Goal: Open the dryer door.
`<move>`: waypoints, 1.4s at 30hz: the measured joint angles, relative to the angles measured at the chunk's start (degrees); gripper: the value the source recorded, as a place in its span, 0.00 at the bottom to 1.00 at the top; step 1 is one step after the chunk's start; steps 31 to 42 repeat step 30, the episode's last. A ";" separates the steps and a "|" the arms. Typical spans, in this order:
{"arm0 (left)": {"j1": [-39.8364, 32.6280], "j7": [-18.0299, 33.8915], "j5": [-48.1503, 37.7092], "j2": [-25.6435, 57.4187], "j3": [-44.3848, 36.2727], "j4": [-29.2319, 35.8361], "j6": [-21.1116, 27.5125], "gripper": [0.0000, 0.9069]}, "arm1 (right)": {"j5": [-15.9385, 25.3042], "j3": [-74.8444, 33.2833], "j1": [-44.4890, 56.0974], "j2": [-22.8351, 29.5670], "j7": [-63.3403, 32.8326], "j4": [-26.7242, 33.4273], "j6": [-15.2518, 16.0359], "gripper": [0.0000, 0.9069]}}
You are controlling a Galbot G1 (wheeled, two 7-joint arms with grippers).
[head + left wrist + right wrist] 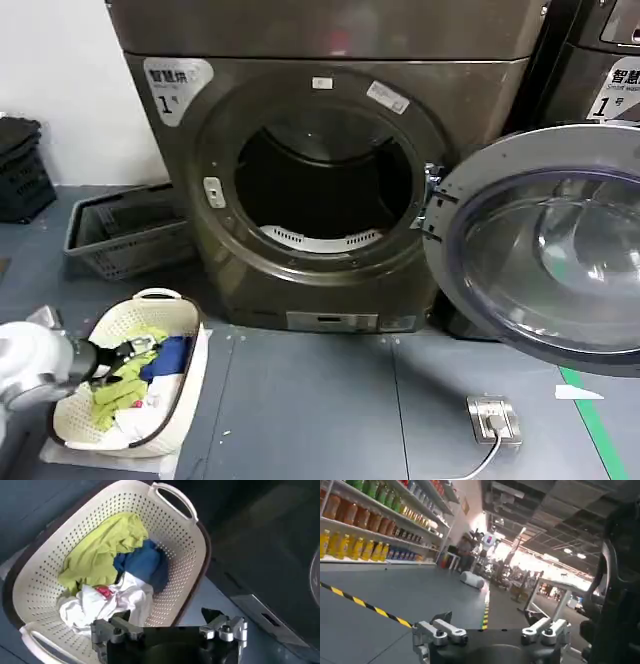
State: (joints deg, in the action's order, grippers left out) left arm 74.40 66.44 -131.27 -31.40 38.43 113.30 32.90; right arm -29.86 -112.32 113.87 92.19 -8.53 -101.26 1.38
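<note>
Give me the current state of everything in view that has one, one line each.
dryer door: swung fully open to the machine's right.
dryer drum: exposed, looks empty.
laundry basket: upright on the floor, holding clothes.
left tool: open, above the basket, holding nothing.
right tool: open, holding nothing, pointing away into the room.

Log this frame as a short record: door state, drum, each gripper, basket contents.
dryer door: swung fully open to the machine's right
drum: dark, no laundry visible
left gripper: open, above the laundry basket
right gripper: open, holding nothing, pointed away into the room
basket contents: yellow-green, blue and white clothes
</note>
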 joint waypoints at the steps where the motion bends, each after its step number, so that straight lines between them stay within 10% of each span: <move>1: -0.04 0.13 -0.29 0.01 0.13 -0.13 -0.02 1.00 | -0.02 -0.01 -0.01 0.00 -0.02 0.08 -0.08 1.00; 42: -0.86 -0.38 0.49 0.10 2.05 -3.79 0.29 1.00 | -0.30 -0.26 -0.36 0.00 0.26 1.83 -0.98 1.00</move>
